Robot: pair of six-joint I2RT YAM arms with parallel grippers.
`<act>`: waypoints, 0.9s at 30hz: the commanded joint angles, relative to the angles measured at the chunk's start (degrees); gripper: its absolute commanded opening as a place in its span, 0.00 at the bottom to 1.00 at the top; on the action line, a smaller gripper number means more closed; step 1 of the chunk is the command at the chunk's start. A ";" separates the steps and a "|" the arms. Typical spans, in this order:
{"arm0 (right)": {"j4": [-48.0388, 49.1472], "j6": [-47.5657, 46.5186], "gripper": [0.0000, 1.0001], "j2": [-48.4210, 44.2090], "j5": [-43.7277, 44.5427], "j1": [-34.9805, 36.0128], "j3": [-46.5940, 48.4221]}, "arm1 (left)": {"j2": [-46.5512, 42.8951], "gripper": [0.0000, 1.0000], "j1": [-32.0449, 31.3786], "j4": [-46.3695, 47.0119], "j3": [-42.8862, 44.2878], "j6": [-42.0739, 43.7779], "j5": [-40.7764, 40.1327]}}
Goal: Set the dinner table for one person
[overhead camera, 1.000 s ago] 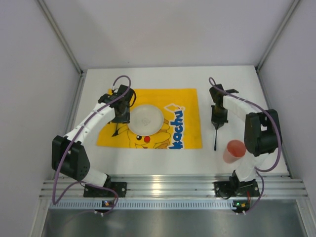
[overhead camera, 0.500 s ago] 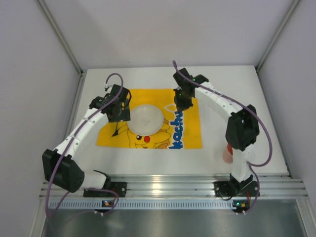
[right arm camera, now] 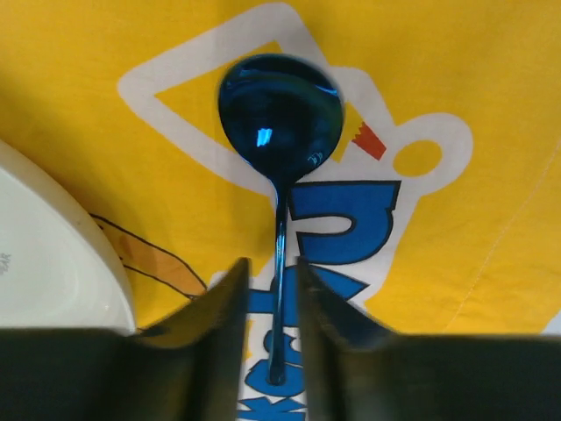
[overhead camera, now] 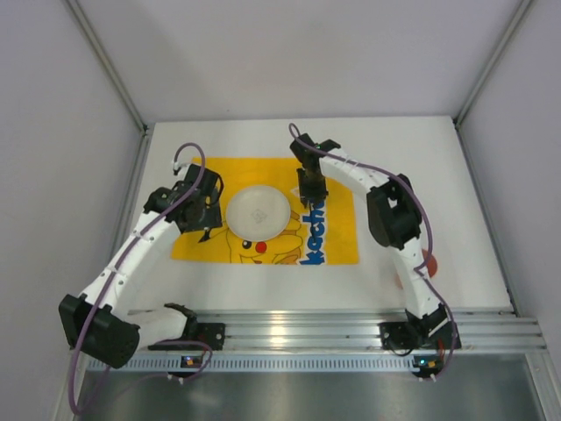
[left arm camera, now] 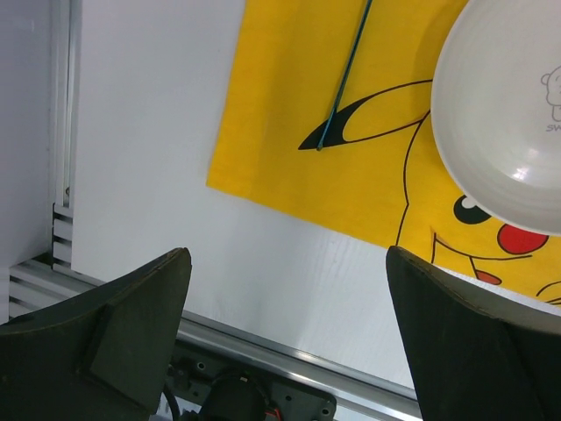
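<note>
The right arm [overhead camera: 390, 215] is hiding most of the red cup [overhead camera: 429, 261] at the near right. Both wrist views are cutting off the white plate [left arm camera: 508, 114]; the left one is also cropping a thin teal utensil [left arm camera: 348, 74], its kind unclear.

The dinner table [overhead camera: 412, 158] had a plain white top, smooth and matt. At six o'clock its rail [overhead camera: 298, 329] was ribbed aluminium with a dull metal shine. The cloth [overhead camera: 337, 237] was thin yellow fabric with a printed picture, matt and slightly creased. The plate [overhead camera: 258, 210] was white and glossy with small light spots; ceramic or hard plastic, I could not tell. At three o'clock from it the spoon [right arm camera: 280, 114] was dark blue metal, very glossy. At nine o'clock a thin teal handle [left arm camera: 346, 74] looked smooth. The cup [overhead camera: 428, 261], at four o'clock, was red translucent plastic. The left gripper [left arm camera: 287, 254] and the right gripper [right arm camera: 272, 263] had fingers of dark matt plastic; the arm shells [overhead camera: 131, 250] were smooth white plastic
</note>
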 commanded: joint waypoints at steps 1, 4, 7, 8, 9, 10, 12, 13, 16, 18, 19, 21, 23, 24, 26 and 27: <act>1.49 1.80 0.40 0.05 -0.13 -0.05 2.35 | -2.28 0.98 -0.04 -2.24 0.16 -0.55 -2.05; 0.53 2.07 0.55 -2.31 0.05 -0.22 3.92 | -2.11 0.98 -0.13 -2.07 0.08 -0.20 -1.52; -1.84 1.72 0.60 -6.88 1.18 -1.10 5.77 | -1.06 0.98 -0.13 -0.76 -0.10 0.50 -0.47; -3.68 1.63 0.61 -10.81 1.98 -1.97 5.86 | -0.62 0.98 -0.13 -0.14 -0.01 0.76 0.23; -4.48 1.54 0.61 -13.20 3.90 -2.50 5.17 | 0.17 0.98 -0.13 -0.05 0.25 0.77 0.41; -5.10 1.37 0.62 -15.92 4.70 -3.29 1.59 | 0.26 0.98 -0.13 0.21 0.43 0.59 0.50; -3.79 1.10 0.63 -25.67 5.06 -6.54 -4.91 | 0.18 0.98 -0.13 2.14 0.43 1.47 1.29; -1.43 0.84 0.63 -29.09 3.23 -8.12 -8.86 | -0.08 0.98 -0.13 3.11 -0.27 1.99 1.81; -0.62 0.93 0.64 -40.97 1.11 -13.83 -25.46 | -0.53 0.98 -0.13 7.06 -1.67 4.19 4.79; -2.02 1.19 0.64 -48.09 2.15 -16.65 -29.71 | 0.35 0.98 -0.22 8.65 -2.21 5.86 6.12; -3.94 2.24 0.63 -50.29 3.99 -17.18 -33.04 | 0.79 0.98 -0.13 9.26 -2.30 6.30 6.73; -6.32 3.73 0.64 -56.44 5.67 -18.85 -35.43 | 2.19 0.98 -0.13 9.88 -2.30 7.44 7.70; -12.11 7.68 0.64 -61.79 9.88 -19.91 -37.54 | 3.08 0.97 -0.22 11.11 -2.30 8.58 9.19; -13.96 8.83 0.64 -63.39 12.85 -20.17 -38.16 | 3.69 0.98 -0.22 11.37 -2.30 8.85 9.55; -19.94 12.87 0.64 -67.77 15.51 -21.22 -39.83 | 4.39 0.97 -0.13 12.52 -2.39 9.55 10.52; -21.61 14.10 0.64 -69.28 16.39 -21.67 -40.53 | 5.01 0.97 -0.13 12.87 -2.39 9.64 10.69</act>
